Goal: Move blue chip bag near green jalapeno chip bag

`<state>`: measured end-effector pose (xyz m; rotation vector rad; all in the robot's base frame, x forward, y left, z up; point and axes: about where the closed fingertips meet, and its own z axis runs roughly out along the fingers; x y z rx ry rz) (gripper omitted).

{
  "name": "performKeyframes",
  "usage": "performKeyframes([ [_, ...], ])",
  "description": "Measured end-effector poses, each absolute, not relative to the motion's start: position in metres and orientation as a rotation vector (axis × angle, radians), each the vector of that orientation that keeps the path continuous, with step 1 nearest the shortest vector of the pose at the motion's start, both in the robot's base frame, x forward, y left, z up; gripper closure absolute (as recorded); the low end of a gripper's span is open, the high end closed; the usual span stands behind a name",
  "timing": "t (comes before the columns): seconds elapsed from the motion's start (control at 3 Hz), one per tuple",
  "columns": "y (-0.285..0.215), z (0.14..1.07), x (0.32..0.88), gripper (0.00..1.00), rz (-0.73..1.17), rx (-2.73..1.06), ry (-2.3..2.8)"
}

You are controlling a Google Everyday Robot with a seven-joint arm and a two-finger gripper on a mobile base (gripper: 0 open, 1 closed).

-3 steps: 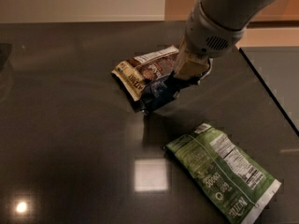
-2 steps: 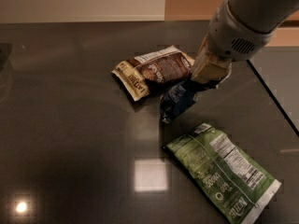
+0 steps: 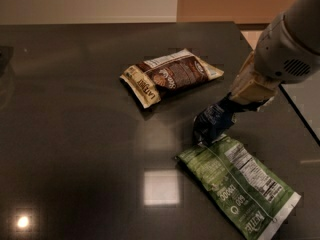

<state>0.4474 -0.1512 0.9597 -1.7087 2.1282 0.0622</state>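
Note:
The blue chip bag is a small crinkled navy bag held in my gripper, which is opening at its upper right end. The bag hangs down to the left, its lower end touching or just above the top edge of the green jalapeno chip bag. The green bag lies flat on the dark table at the lower right, white label up. My arm comes in from the upper right.
A brown-and-cream snack bag lies flat on the dark table up and left of the gripper. The table's right edge runs close behind the arm. A bright light reflection sits left of the green bag.
My gripper has carried the blue bag right and toward the front, away from the brown-and-cream bag and down to the top of the green bag.

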Motion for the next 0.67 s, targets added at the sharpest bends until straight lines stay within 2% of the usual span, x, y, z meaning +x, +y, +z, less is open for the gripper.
performKeyframes([
  [0.67, -0.181, 0.941, 0.428, 0.36, 0.076, -1.661, 2.195],
])
